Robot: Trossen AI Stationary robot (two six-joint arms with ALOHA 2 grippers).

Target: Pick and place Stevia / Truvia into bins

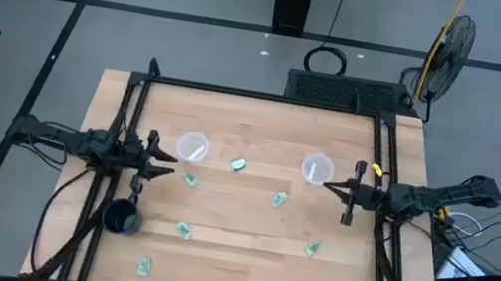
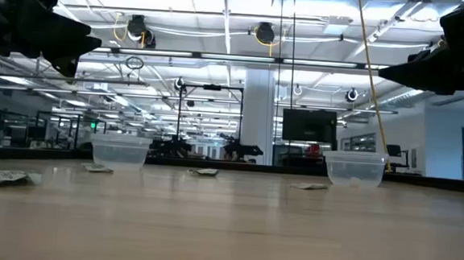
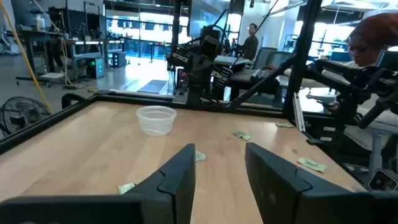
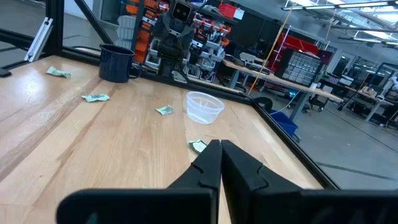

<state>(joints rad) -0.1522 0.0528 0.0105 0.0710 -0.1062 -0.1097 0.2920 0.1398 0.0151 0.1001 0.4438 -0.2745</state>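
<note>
Pale green and white Stevia packets (image 1: 238, 166) lie scattered flat across the wooden counter (image 1: 243, 250): one between the two bins, others toward the centre and lower edge of the high view. None is in a bin. The left clear bin (image 1: 192, 145) sits at upper centre-left, the right clear bin (image 1: 317, 168) at upper centre-right. The left tool (image 1: 163, 159) hovers at mid-left with fingers apart. The right tool (image 1: 329, 185) hovers at mid-right, fingers together and empty. A black mug (image 1: 121, 217) stands at lower left. Likely best practice: open the right tool, select the nearest packet, descend squarely, pinch one edge.
</note>
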